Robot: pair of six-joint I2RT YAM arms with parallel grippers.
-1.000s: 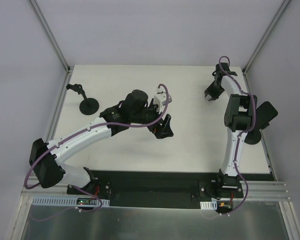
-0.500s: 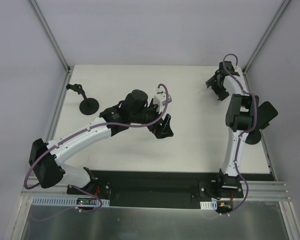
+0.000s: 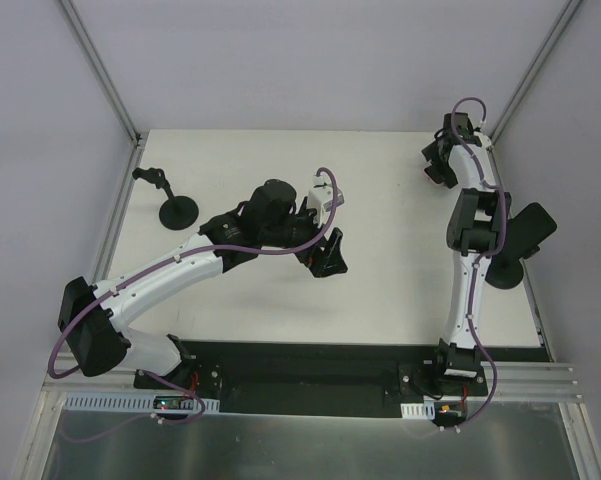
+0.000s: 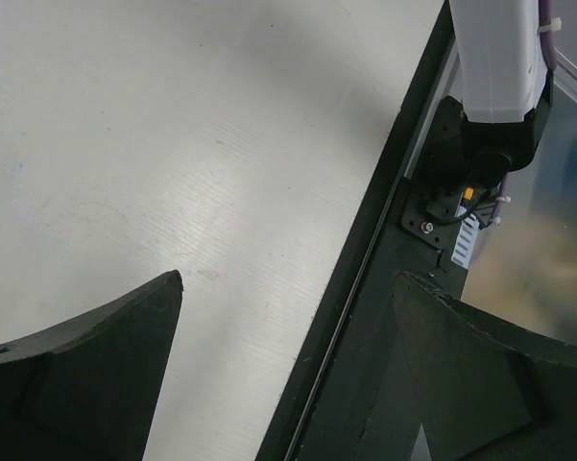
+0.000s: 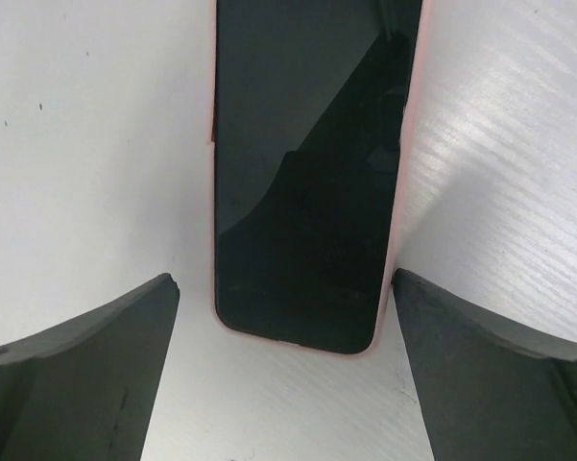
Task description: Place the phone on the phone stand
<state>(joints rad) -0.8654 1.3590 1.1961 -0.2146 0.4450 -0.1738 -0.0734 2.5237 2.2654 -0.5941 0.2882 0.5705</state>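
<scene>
The phone (image 5: 307,173), a dark screen in a pink case, lies flat on the white table. Its near end sits between the fingertips of my right gripper (image 5: 284,279), closer to the right finger (image 5: 480,365); the jaws stand open around it without closing. From above, that gripper (image 3: 442,165) is at the far right corner and hides the phone. A black phone stand (image 3: 172,203) with a round base stands at the far left. My left gripper (image 3: 325,255) hovers open and empty over the middle of the table, also seen in its wrist view (image 4: 288,277).
A second black object on a round base (image 3: 515,245) stands at the right edge, partly behind the right arm. Grey walls close off the far and side edges. The table's black near strip (image 4: 365,317) and the right arm's base (image 4: 499,58) show under the left gripper.
The right gripper has swung toward the far right corner and opened wide over the phone. The left arm has stayed still.
</scene>
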